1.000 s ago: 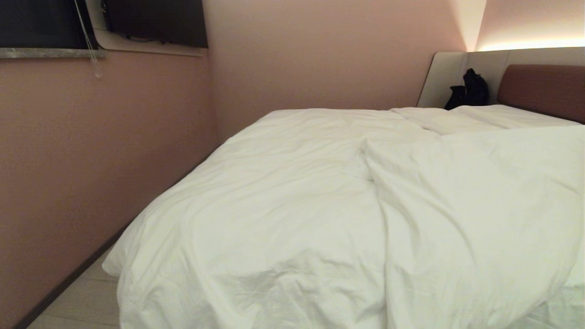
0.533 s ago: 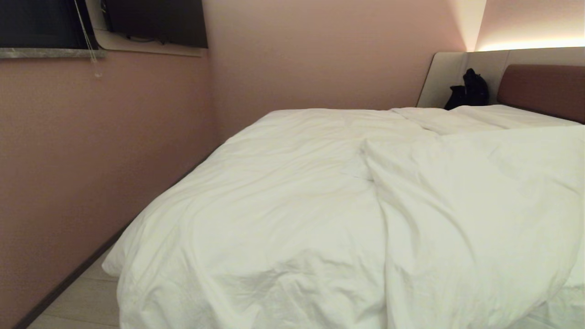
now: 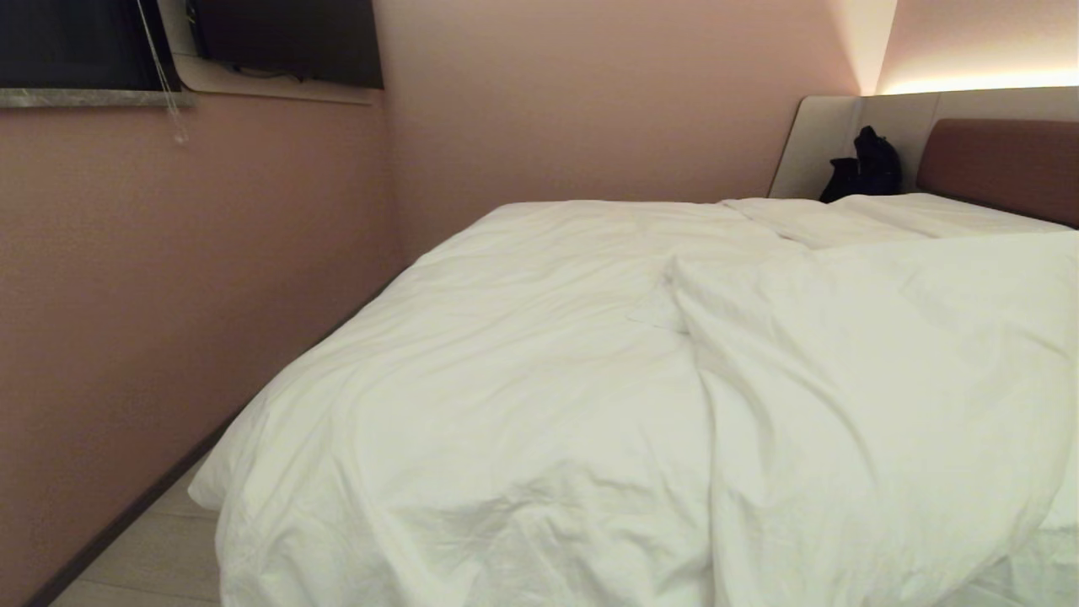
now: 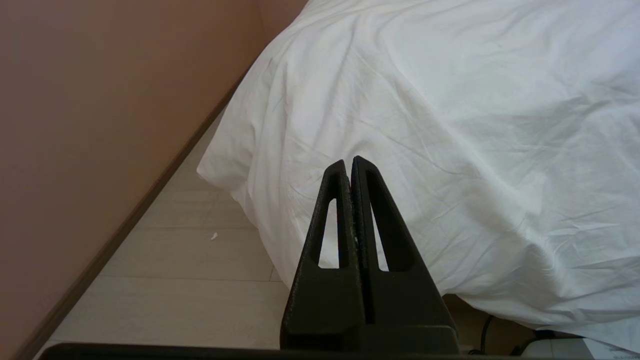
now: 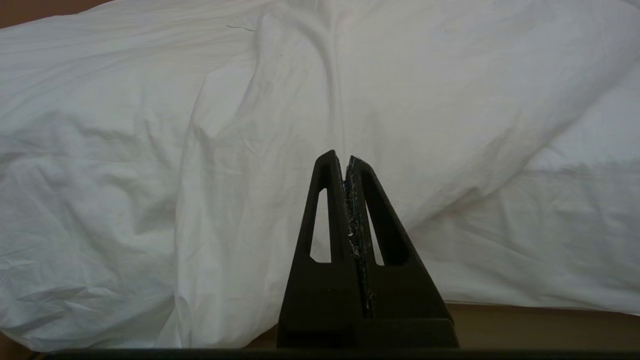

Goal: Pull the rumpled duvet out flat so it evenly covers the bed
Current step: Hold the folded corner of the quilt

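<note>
The white duvet (image 3: 523, 396) lies rumpled over the bed, with one thick fold (image 3: 877, 379) doubled over on the right half. Its near corner hangs off the foot of the bed toward the floor (image 4: 280, 150). The brown headboard (image 3: 999, 164) shows at the far right. Neither arm is in the head view. My left gripper (image 4: 349, 162) is shut and empty, held low before the hanging corner of the duvet. My right gripper (image 5: 341, 157) is shut and empty too, facing the draped duvet (image 5: 150, 165) at the near side of the bed.
A pink wall (image 3: 169, 278) runs close along the bed's left side, leaving a narrow strip of pale floor (image 4: 190, 280). A black bag (image 3: 864, 169) sits by the grey headboard panel. A window and a dark screen (image 3: 287, 38) are up on the wall.
</note>
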Robot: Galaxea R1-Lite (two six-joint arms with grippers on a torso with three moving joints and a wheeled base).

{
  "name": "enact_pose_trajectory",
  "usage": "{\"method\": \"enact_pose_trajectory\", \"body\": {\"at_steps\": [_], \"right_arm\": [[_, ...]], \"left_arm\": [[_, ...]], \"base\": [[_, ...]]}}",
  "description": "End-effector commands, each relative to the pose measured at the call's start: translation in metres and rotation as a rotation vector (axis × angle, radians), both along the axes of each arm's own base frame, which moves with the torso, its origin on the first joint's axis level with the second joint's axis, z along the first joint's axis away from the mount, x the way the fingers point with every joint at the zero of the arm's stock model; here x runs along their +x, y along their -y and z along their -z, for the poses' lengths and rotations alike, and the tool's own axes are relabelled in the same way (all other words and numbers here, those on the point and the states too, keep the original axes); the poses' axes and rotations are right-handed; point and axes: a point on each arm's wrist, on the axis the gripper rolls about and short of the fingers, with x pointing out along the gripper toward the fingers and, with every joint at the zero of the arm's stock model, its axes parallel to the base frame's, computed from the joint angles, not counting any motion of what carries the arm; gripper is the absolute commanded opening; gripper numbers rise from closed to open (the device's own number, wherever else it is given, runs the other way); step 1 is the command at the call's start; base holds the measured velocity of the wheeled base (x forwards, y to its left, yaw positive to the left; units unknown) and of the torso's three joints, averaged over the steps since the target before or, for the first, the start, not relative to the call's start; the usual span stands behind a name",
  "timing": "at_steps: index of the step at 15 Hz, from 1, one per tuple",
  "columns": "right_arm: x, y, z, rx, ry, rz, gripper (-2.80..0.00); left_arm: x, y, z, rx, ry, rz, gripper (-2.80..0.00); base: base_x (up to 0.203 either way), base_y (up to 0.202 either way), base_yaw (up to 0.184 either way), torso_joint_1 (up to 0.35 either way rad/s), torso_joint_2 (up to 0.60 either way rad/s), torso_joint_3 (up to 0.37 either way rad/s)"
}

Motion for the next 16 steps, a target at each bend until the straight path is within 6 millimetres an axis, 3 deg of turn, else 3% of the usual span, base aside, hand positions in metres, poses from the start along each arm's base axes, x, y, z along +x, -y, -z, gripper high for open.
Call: {"method": "enact_pose_trajectory", "body": {"at_steps": [1, 5, 13, 16], "right_arm": [[0.0, 0.0, 0.0, 0.0, 0.0, 0.0, -2.8], [0.0, 0.0, 0.0, 0.0, 0.0, 0.0, -2.8], [0.0, 0.0, 0.0, 0.0, 0.0, 0.0, -2.8], [0.0, 0.0, 0.0, 0.0, 0.0, 0.0, -2.8]], "left_arm": [[-0.0001, 0.0, -0.0002, 0.0, 0.001, 0.0, -2.8], [-0.0001, 0.0, -0.0002, 0.002, 0.001, 0.0, -2.8], [0.0, 0.0, 0.0001, -0.006, 0.001, 0.001, -2.8], [0.0, 0.0, 0.0003, -0.001, -0.001, 0.0, -2.8]], "base": [[0.0, 0.0, 0.0, 0.0, 0.0, 0.0], [0.0, 0.0, 0.0, 0.0, 0.0, 0.0], [-0.168, 0.0, 0.0, 0.003, 0.0, 0.003], [0.0, 0.0, 0.0, 0.0, 0.0, 0.0]]}}
